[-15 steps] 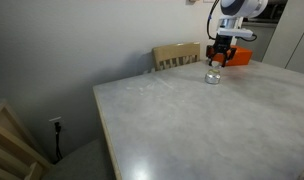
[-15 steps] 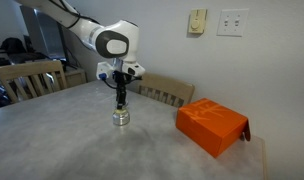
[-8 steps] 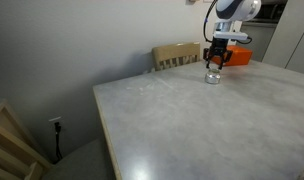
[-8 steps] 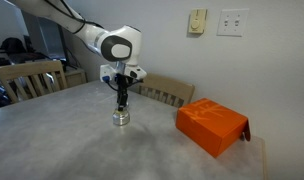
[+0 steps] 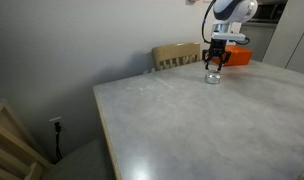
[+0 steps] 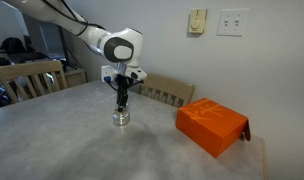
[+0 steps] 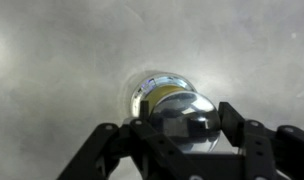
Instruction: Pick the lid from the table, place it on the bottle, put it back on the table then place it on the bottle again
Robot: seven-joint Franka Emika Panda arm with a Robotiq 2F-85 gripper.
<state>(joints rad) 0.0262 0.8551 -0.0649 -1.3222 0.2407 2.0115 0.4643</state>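
Pale grey marbled stone makes up the one table (image 5: 192, 125), seen in both exterior views (image 6: 52, 145). Towards its far edge stands one small shiny silvery bottle (image 5: 213, 77), upright on the tabletop and well apart from the near edge. One white robot arm (image 6: 92, 38) reaches in from the left in an exterior view and points its one black gripper (image 6: 120, 99) straight down, directly above the bottle (image 6: 122, 118).

From the wrist view, the gripper (image 7: 187, 128) has two dark fingers (image 7: 235, 125), one on each side of one round, shiny, silvery lid (image 7: 187, 117). The fingers are closed against the lid and hold it between them. The lid sits just over the bottle (image 7: 152, 88), whose round mouth shows at the lid's upper left. Whether lid and bottle touch cannot be told. Grey table (image 7: 52, 60) fills the rest of this view.

One orange box (image 6: 212, 126) lies on the table to the right of the bottle, apart from it. Two light wooden chairs appear in an exterior view: one at the far left (image 6: 32, 78), one at the far side behind the bottle (image 6: 164, 92). Two pale wall plates (image 6: 197, 22) hang on the far wall above the box.
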